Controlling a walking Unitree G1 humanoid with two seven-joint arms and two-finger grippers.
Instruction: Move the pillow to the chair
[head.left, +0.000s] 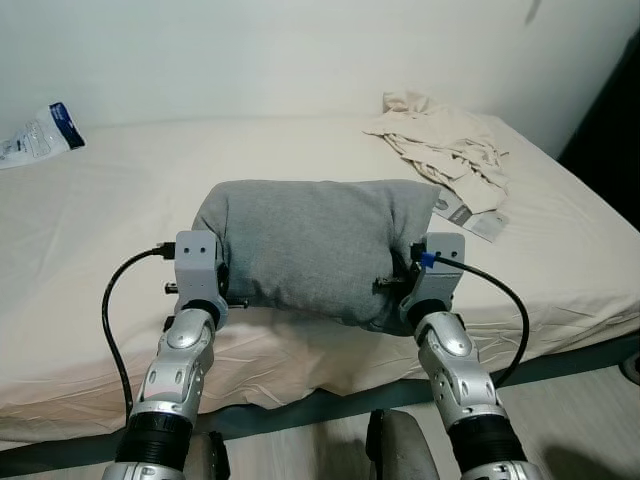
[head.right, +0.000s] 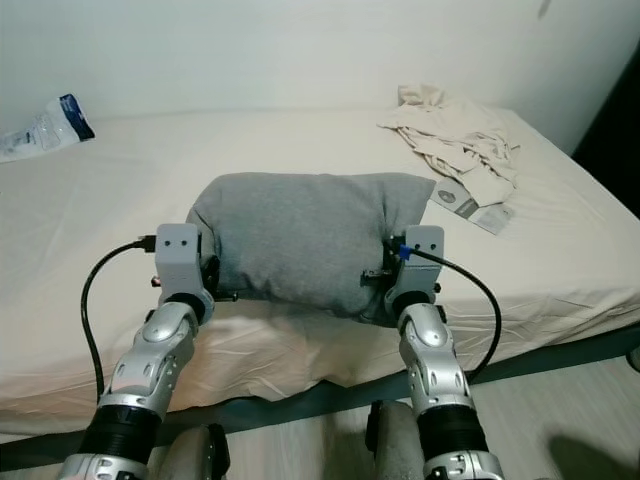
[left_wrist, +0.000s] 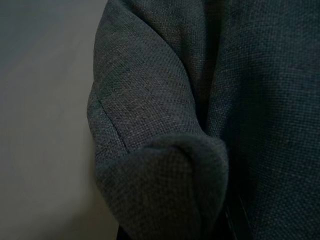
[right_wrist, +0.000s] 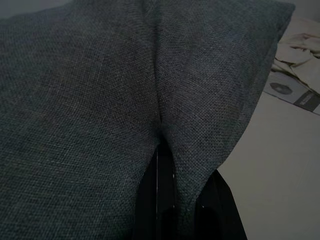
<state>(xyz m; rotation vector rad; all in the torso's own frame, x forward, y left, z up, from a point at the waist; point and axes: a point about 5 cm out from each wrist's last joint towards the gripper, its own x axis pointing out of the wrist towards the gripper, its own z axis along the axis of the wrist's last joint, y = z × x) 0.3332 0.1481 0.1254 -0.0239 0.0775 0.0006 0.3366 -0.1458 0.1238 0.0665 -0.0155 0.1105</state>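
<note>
A grey pillow (head.left: 315, 245) lies across the near part of the bed (head.left: 100, 220), between my two arms. My left gripper (head.left: 226, 290) presses into its left end, where the left wrist view has bunched grey fabric (left_wrist: 165, 165) right against the camera. At the pillow's right end is my right gripper (head.left: 398, 286). In the right wrist view its black fingers (right_wrist: 165, 200) pinch a fold of the grey cloth (right_wrist: 100, 100). In the eye views both sets of fingertips are buried in the fabric. Whether the pillow rests on the sheet or hangs just above it, I cannot tell.
A heap of beige clothes (head.left: 445, 140) lies at the bed's far right, with a flat printed packet (head.left: 470, 215) beside it. A plastic bag (head.left: 40, 135) sits at the far left by the wall. The bed's front edge and dark frame (head.left: 330, 405) run just before my arms.
</note>
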